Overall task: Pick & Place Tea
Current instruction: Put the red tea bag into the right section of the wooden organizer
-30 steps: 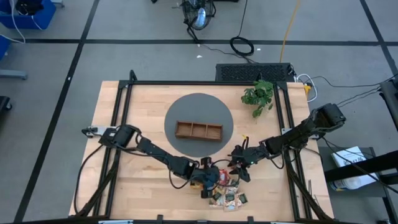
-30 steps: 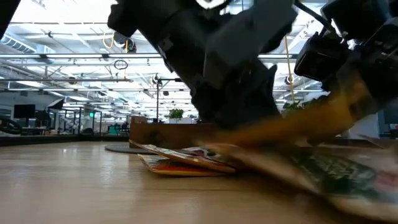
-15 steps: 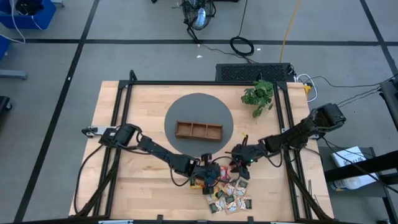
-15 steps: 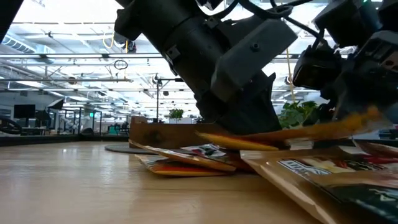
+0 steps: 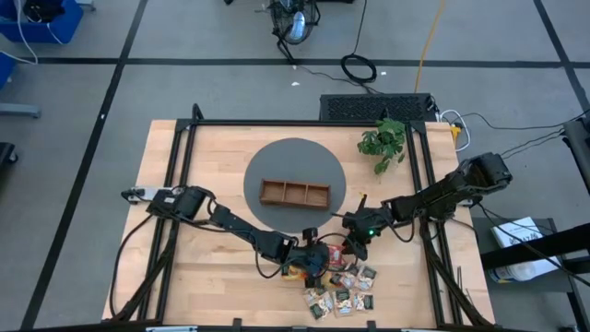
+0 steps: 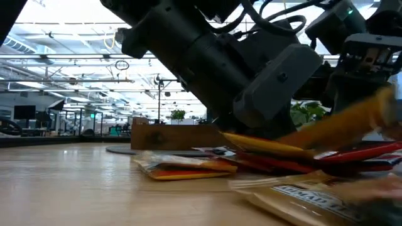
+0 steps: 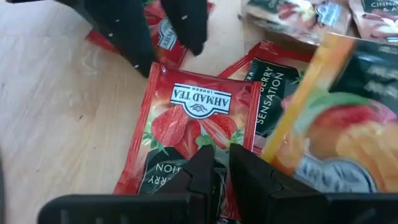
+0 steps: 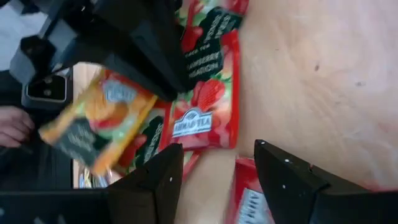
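We are in a large open robotics lab or industrial hall. Level across the table we see a high ceiling point(image 6: 75, 44) of steel trusses and strip lights, with rows of workstations and monitors point(image 6: 25, 113) far behind. From above, the wooden table point(image 5: 184, 277) sits in a black metal frame point(image 5: 175, 166) on a smooth grey floor, with cables point(image 5: 359, 66) trailing over it, a blue bin point(image 5: 41, 18) in one corner and a small potted plant point(image 5: 384, 143) on the table.
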